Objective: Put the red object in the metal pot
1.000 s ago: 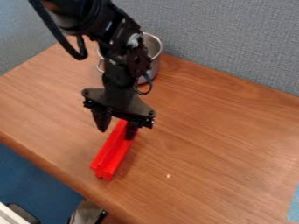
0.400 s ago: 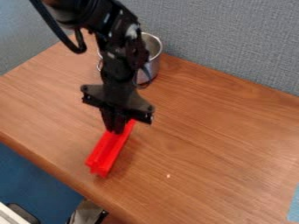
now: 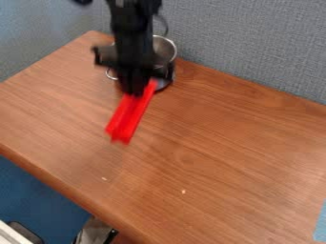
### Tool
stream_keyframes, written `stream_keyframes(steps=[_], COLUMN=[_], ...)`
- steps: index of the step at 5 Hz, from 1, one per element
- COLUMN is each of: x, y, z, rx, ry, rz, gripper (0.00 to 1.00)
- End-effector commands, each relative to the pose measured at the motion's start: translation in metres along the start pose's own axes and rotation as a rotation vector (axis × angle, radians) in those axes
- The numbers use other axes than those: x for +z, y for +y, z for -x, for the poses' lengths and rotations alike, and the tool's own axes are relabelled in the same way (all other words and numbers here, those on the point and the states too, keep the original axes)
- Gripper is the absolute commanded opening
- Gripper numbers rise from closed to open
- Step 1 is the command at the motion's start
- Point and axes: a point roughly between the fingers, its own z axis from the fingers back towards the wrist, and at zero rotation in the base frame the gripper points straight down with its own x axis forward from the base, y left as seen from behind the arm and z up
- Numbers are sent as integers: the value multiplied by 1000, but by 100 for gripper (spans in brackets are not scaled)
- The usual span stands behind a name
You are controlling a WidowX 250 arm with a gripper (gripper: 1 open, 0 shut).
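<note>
The red object [image 3: 132,111] is a long bright red bar hanging tilted in the air above the wooden table [image 3: 216,143], its lower end toward the front left. My gripper [image 3: 140,84] is shut on its upper end. Just behind the gripper stands the metal pot [image 3: 163,63], a shiny silver round pot at the table's far edge, mostly hidden by the black arm [image 3: 130,29]. The bar's top end sits in front of the pot's near side.
The brown wooden table runs to a front-left edge [image 3: 51,172] with blue floor below. A grey-blue wall [image 3: 254,38] stands right behind the pot. A dark and white item [image 3: 91,234] lies at the bottom edge.
The gripper closed on the red bar on the table, then lifted it up and back toward the pot. The bar now hangs clear of the wood.
</note>
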Motion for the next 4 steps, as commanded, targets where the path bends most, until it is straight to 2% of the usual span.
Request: stream_keyframes(steps=[1, 2, 4], x=[24, 25, 0], y=[5, 6, 13], z=[-35, -59, -76], rx=[28, 21, 54], ry=[-66, -73, -45], rz=[32, 39, 7], gripper=[0, 0, 0])
